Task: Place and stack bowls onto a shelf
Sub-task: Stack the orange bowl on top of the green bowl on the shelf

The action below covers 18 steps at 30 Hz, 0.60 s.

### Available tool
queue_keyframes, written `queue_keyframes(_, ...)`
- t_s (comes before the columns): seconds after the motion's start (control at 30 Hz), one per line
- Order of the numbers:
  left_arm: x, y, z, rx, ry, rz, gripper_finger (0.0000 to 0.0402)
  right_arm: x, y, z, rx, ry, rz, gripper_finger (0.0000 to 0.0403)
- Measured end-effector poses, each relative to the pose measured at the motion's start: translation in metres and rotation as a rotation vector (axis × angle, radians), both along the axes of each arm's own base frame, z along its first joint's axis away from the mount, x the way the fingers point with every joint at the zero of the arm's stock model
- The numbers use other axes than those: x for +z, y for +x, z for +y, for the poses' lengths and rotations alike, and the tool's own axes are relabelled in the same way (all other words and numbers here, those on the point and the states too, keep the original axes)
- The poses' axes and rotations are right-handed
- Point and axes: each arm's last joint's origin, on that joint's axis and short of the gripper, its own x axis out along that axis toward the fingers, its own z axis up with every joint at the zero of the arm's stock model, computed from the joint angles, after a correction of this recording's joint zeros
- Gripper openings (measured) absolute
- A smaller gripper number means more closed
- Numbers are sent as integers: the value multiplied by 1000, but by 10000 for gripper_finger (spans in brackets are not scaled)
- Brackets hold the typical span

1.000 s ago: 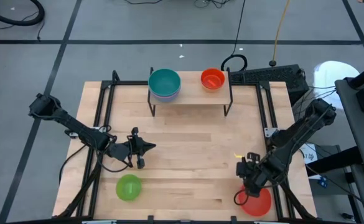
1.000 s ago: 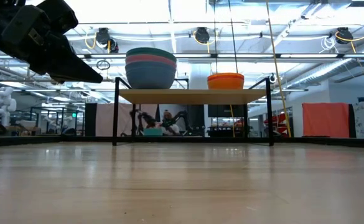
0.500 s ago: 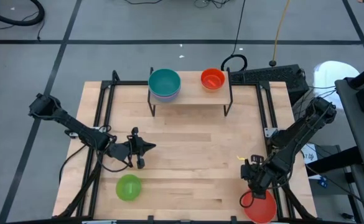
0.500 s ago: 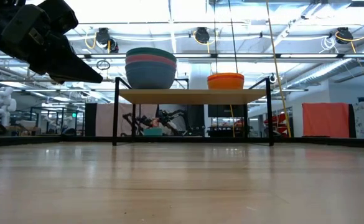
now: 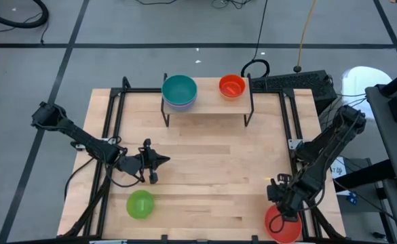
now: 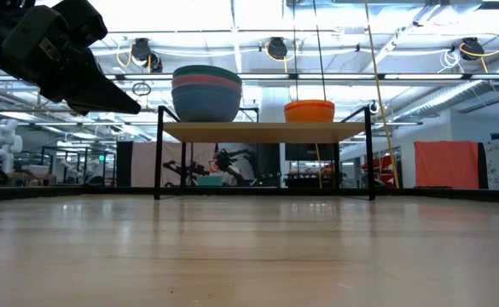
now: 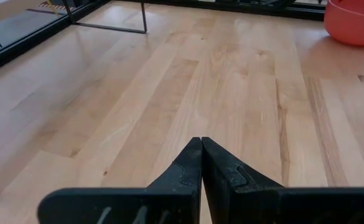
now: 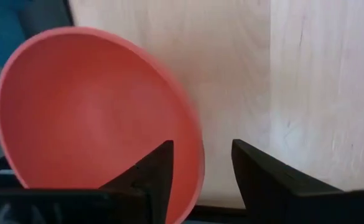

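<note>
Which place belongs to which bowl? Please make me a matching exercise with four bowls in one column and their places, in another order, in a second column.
Bowls:
1. teal bowl
2. orange bowl
3. green bowl
4. red bowl

Places:
A. on the table, near its front left corner
B. at the table's front right edge, under the right gripper
C. top of the stack on the shelf
D. alone on the shelf's right part

Pairs: 1-C, 2-D, 3-A, 4-B
</note>
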Motion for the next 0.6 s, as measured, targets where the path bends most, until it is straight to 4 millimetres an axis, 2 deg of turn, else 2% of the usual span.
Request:
queue_keyframes(0.3, 0, 0, 0, 0, 1, 0, 10, -17, 5, 8, 40, -59, 33, 98)
queue_keyframes(0.53, 0, 0, 0, -1, 6, 1, 10, -21, 9, 11, 47, -53, 22, 14)
queue_keyframes(0.6, 0, 0, 0, -2, 7, 1, 10, -20, 10, 12, 37, -48, 10, 6)
